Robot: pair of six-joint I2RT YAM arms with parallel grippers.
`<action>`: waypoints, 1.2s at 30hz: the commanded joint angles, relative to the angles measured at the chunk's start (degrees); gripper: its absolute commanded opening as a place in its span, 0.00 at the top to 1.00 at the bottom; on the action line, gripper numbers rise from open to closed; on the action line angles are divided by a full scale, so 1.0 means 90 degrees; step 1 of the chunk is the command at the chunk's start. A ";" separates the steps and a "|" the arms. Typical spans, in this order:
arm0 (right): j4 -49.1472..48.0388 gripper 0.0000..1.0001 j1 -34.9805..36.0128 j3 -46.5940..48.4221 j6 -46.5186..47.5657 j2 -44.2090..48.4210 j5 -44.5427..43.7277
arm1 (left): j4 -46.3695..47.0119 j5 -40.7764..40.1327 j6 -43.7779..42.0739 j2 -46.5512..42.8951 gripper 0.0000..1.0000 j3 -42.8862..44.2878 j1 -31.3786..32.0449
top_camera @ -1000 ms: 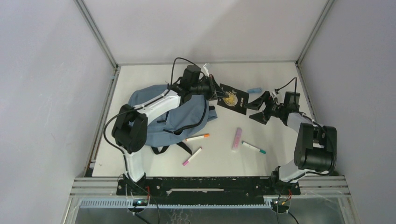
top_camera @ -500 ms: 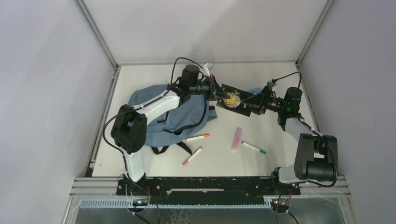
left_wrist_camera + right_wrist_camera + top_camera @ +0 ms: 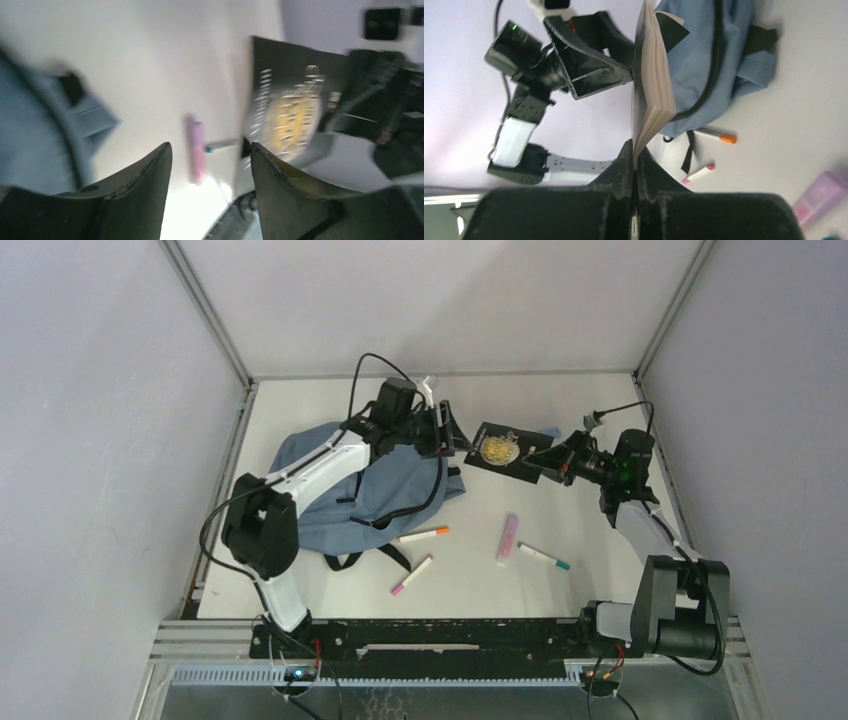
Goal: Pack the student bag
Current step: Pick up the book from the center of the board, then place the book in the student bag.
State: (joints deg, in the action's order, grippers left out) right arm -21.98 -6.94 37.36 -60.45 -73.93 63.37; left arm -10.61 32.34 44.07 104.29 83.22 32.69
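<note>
Mid-handover, seemingly: clamps black notebook in right pincer, with left pincer apart at its 9 o'clock. Next needs carrying into student bag.

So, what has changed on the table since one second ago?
The right gripper moved in and shut on the black booklet with a gold emblem; the left gripper let it go and drew back toward the blue-grey fabric backpack. Backpack, markers and pink case stayed put.
</note>
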 commanded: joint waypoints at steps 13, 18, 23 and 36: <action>0.4672 1.00 -0.0454 0.0759 0.2880 0.1538 -0.3199 | -0.3724 -0.5523 -0.2933 0.0508 0.31 0.1645 0.0990; 0.4771 1.00 -0.0451 0.0770 0.2891 0.1517 -0.3001 | -0.4153 -0.6353 -0.2876 0.1480 0.31 0.2418 0.1135; 0.4735 1.00 -0.0450 0.0770 0.2870 0.1554 -0.2935 | -0.4299 -0.6747 -0.2670 0.1893 0.35 0.2534 0.1124; 0.4590 1.00 -0.0400 0.0770 0.2740 0.1574 -0.2793 | -0.4188 -0.7030 -0.2633 0.1093 0.96 0.2163 0.1106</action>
State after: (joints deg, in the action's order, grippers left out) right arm 21.23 -11.11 42.50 -36.07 -60.66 37.36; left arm -49.12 -30.50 20.23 122.08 102.96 42.94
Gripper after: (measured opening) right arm 0.011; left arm 0.143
